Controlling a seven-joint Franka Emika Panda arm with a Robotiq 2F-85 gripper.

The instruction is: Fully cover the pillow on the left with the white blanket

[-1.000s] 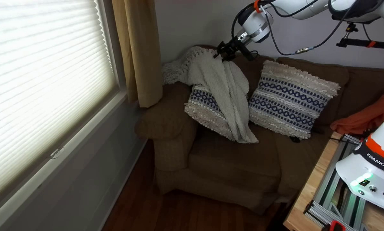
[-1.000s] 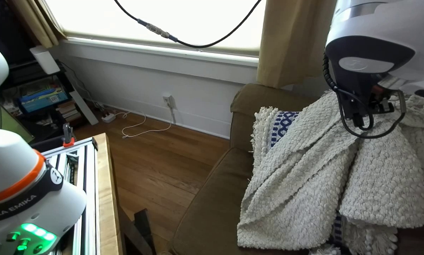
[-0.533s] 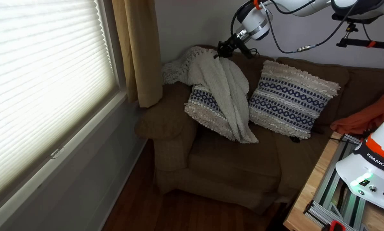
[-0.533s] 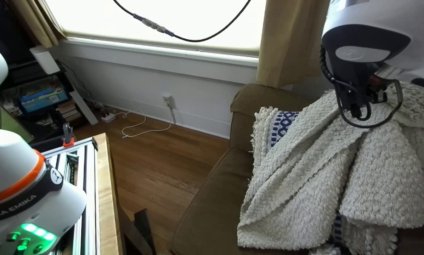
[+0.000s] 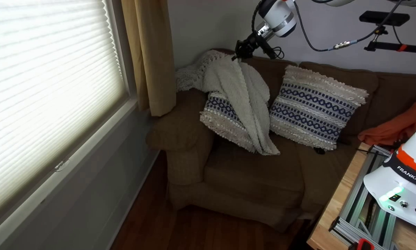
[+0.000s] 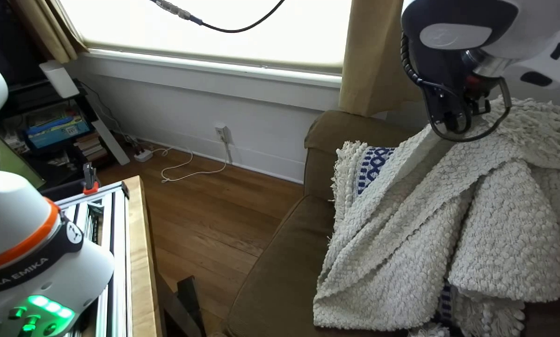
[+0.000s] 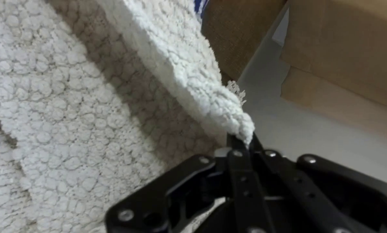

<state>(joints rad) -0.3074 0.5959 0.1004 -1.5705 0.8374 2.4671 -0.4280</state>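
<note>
Pincer (image 7: 244, 143), nipped tight on a fold of the white blanket (image 7: 187, 74), sits higher than a moment ago, a ridge drawn up; beneath, on the sofa (image 5: 253, 177), the pillow (image 5: 224, 116) is largely hidden, lower stripes showing.

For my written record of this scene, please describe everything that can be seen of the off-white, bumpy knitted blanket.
The off-white, bumpy knitted blanket looks soft and thick. It lies in long, diagonal folds over a fringed navy-and-white woven pillow, covering it only partly. Its lower corner reaches down to the brown fabric sofa; its upper part spreads toward the armrest. The black gripper pinches one raised fold.
</note>
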